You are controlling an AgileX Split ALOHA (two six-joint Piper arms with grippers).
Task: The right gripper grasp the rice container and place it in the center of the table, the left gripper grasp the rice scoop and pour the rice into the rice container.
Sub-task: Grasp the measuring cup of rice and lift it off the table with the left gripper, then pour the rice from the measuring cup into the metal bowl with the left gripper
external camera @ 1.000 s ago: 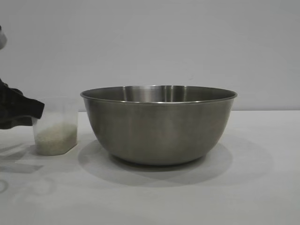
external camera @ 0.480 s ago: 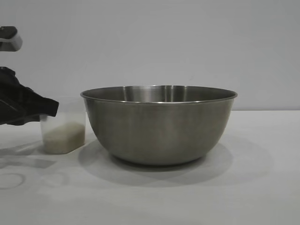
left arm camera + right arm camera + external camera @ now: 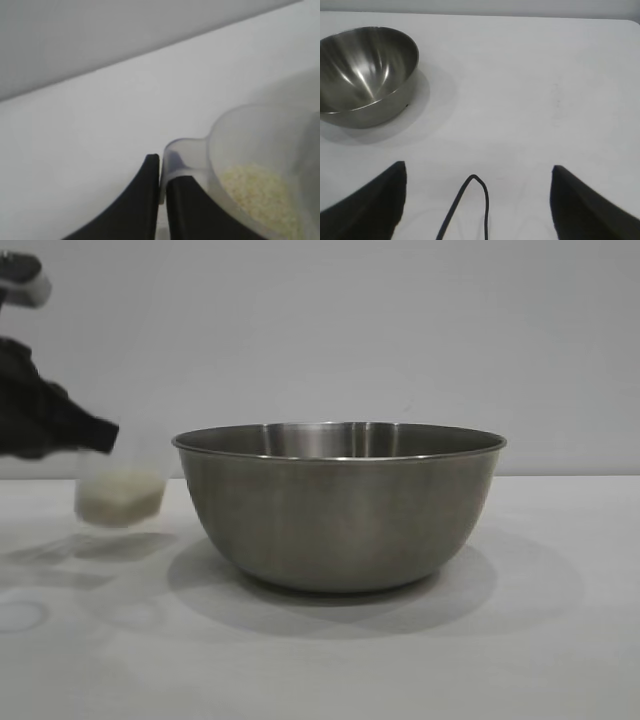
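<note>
The rice container (image 3: 338, 508), a large steel bowl, stands on the white table (image 3: 560, 640) at its middle. To its left the rice scoop (image 3: 120, 490), a clear plastic cup, hangs upright above the tabletop with rice (image 3: 120, 505) in its bottom. My left gripper (image 3: 95, 432) is shut on the scoop's side handle. In the left wrist view that gripper (image 3: 161, 170) pinches the handle tab, with the scoop (image 3: 260, 150) and the rice (image 3: 260, 192) beside it. My right gripper (image 3: 477, 172) is open and empty, well away from the rice container (image 3: 365, 70).
A thin black cable (image 3: 470, 200) loops between the right gripper's fingers over bare tabletop. A plain grey wall (image 3: 400, 330) runs behind the table's far edge.
The left gripper has shut on the scoop's handle. It slid the scoop toward the bowl and then lifted it off the table. The bowl and the right gripper have not moved.
</note>
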